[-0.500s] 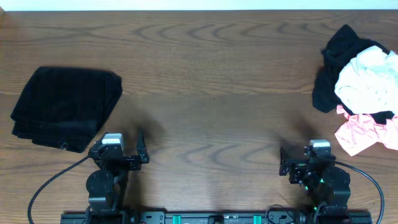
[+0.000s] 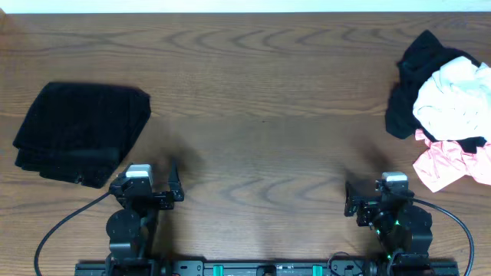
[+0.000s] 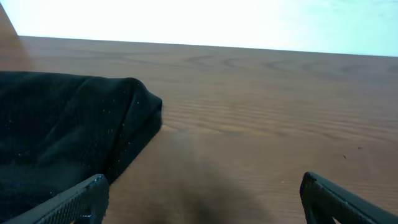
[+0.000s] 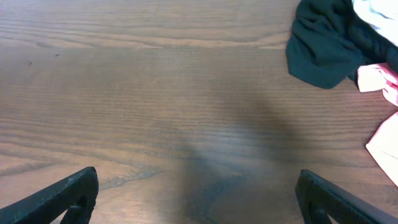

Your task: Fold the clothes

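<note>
The clothes lie in two places. A folded black garment (image 2: 80,134) rests at the table's left, and in the left wrist view this folded black garment (image 3: 62,137) is just ahead-left of the fingers. At the far right sits a crumpled pile: a black piece (image 2: 418,77), a white one (image 2: 454,96) on top, a pink one (image 2: 449,165) in front. The right wrist view catches the black piece (image 4: 323,50) and the pink one (image 4: 380,118) at its right edge. My left gripper (image 2: 146,186) (image 3: 205,202) and right gripper (image 2: 383,201) (image 4: 199,199) stand open and empty near the front edge.
The wooden table (image 2: 261,115) stretches bare between the folded garment and the pile. Black cables (image 2: 57,230) run from both grippers outward to the front edge. The pile reaches the table's right edge.
</note>
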